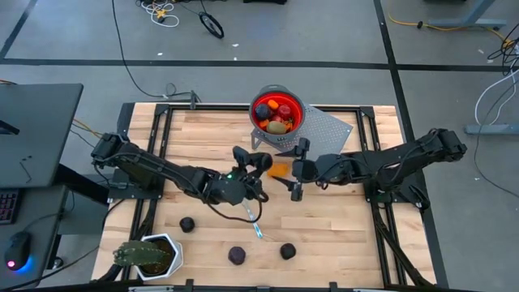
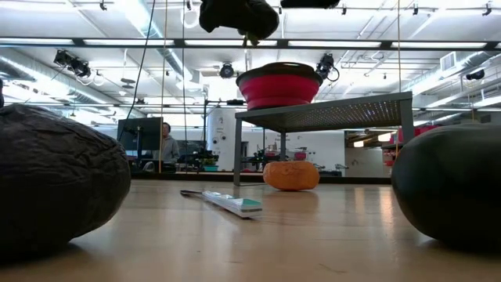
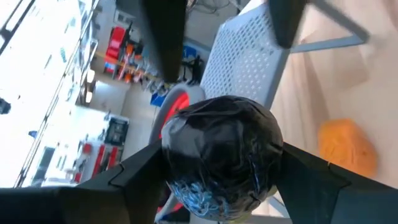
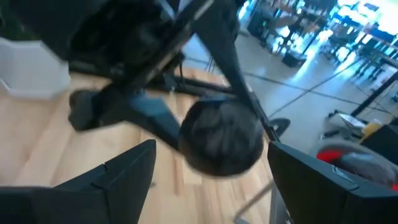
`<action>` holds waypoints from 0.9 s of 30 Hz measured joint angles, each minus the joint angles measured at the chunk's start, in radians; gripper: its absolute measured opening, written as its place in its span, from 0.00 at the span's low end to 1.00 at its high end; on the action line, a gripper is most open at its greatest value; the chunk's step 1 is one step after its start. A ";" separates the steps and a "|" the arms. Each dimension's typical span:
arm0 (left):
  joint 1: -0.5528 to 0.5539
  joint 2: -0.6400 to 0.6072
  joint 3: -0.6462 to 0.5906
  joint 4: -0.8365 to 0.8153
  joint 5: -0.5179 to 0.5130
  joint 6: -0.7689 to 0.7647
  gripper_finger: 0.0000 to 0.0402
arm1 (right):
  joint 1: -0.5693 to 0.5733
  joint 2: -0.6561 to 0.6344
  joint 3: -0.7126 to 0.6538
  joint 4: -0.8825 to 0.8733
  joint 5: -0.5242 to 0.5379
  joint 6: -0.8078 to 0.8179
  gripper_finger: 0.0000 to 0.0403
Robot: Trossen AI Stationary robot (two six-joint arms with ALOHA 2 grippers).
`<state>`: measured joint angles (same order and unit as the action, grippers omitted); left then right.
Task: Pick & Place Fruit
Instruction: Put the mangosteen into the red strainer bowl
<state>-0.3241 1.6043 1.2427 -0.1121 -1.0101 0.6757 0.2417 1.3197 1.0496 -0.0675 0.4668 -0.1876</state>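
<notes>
The left gripper (image 1: 258,165) is up over the middle of the wooden table (image 1: 340,235), clamped on a dark purple fruit (image 3: 221,152); from its wrist camera the glossy dark ball sits squeezed between both fingers (image 3: 134,171). The right gripper (image 1: 297,169) hangs just beside it from the other side, fingers spread wide with nothing between them, and its wrist camera looks straight at that same held fruit (image 4: 221,138).

Behind the two grippers, a red colander (image 1: 277,113) stands on a grey perforated stand (image 1: 328,130) at the far edge of the table. It holds a small heap of fruit: red, orange, olive green and one dark piece. An orange fruit (image 1: 278,169) lies on the wood just in front of the stand, between the grippers.

Three more dark fruits lie loose near the front edge: one to the left (image 1: 187,224), one in the middle (image 1: 237,255), one a little right of it (image 1: 288,251). A silver-and-teal knife (image 1: 253,221) lies flat between them and the left gripper. A spiky green plant in a white pot (image 1: 150,255) stands in the front left corner.
</notes>
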 joint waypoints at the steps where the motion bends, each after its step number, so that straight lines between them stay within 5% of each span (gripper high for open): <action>1: 0.000 0.000 0.000 0.001 0.005 0.009 0.68 | 0.001 0.000 0.000 0.016 0.010 0.000 0.79; 27: 0.000 0.000 0.000 0.066 -0.026 0.073 0.68 | -0.056 0.130 0.000 0.259 0.029 0.025 0.94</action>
<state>-0.3239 1.6047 1.2427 -0.0460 -1.0359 0.7486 0.1854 1.4494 1.0492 0.1914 0.4957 -0.1625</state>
